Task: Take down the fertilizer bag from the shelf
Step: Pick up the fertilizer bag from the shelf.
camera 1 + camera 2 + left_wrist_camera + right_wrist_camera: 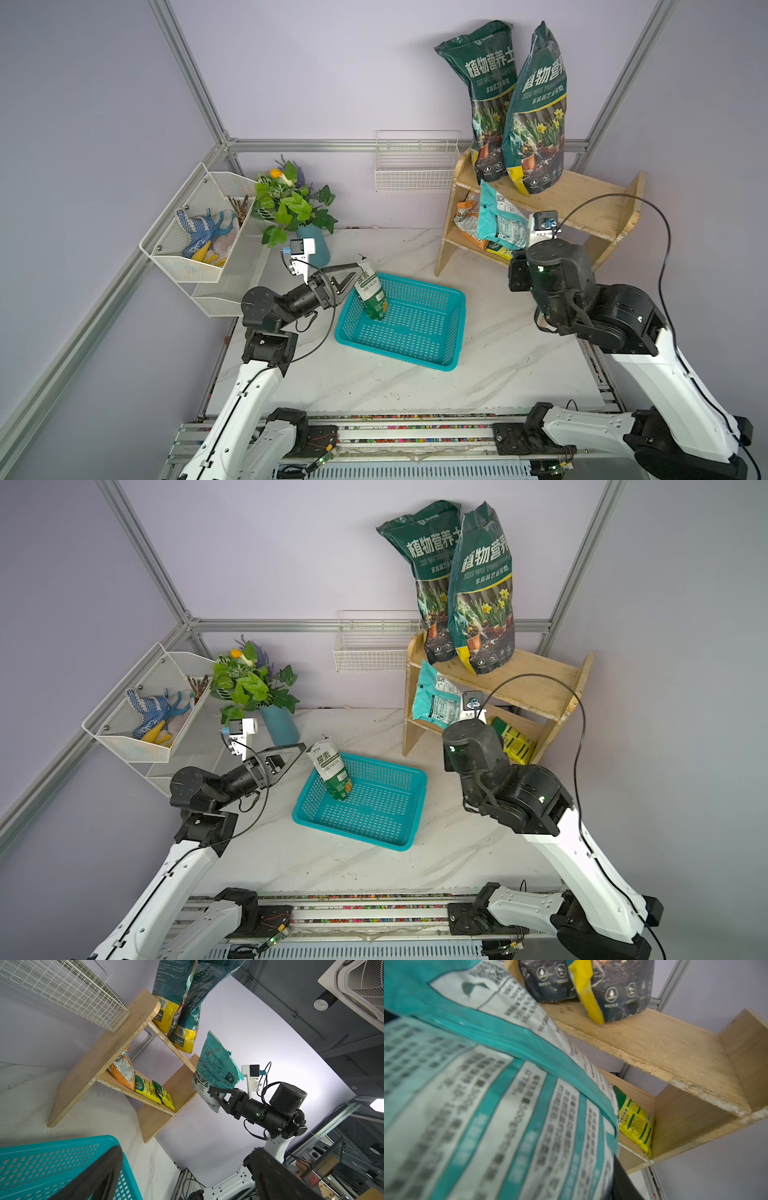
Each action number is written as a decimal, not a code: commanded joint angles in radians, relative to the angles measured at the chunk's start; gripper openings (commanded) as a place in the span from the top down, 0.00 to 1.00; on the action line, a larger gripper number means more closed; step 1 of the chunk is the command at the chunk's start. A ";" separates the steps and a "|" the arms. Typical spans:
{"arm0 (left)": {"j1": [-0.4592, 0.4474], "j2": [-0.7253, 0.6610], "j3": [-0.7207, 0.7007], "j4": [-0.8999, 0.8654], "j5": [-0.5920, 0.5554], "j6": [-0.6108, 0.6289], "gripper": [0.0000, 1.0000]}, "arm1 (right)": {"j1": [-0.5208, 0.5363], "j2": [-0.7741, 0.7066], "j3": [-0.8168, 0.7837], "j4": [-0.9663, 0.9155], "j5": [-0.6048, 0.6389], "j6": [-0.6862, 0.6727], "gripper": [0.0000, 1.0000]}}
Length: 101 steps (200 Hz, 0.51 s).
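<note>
The left gripper (353, 273) is hanging fully spread and empty just beside a white-and-green pouch (372, 291) that is leaning in the teal basket (461, 328) on the worktop (374, 386), likely the collecting spot. Farther right, the teal fertilizer bag (500, 222) is hanging in the air just in front of the wooden shelf (582, 199), apparently clear of its boards. The right gripper (216, 1097) is pinching its lower end between partly closed jaws, probably to keep it off the packets on the lower tier.
</note>
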<state>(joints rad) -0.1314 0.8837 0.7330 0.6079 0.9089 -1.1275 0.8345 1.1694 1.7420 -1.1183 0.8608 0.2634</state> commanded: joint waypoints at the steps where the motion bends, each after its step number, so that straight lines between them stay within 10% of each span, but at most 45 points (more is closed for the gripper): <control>1: -0.007 0.012 -0.021 0.112 0.035 -0.048 0.00 | 0.094 0.033 0.025 0.136 0.134 0.077 1.00; 101: -0.024 0.031 -0.029 0.029 -0.009 0.001 0.00 | 0.169 0.292 -0.060 0.410 0.060 0.127 1.00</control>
<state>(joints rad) -0.1463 0.9070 0.7315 0.6712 0.9154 -1.1618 0.9928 1.4925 1.6913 -0.9119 0.8726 0.3630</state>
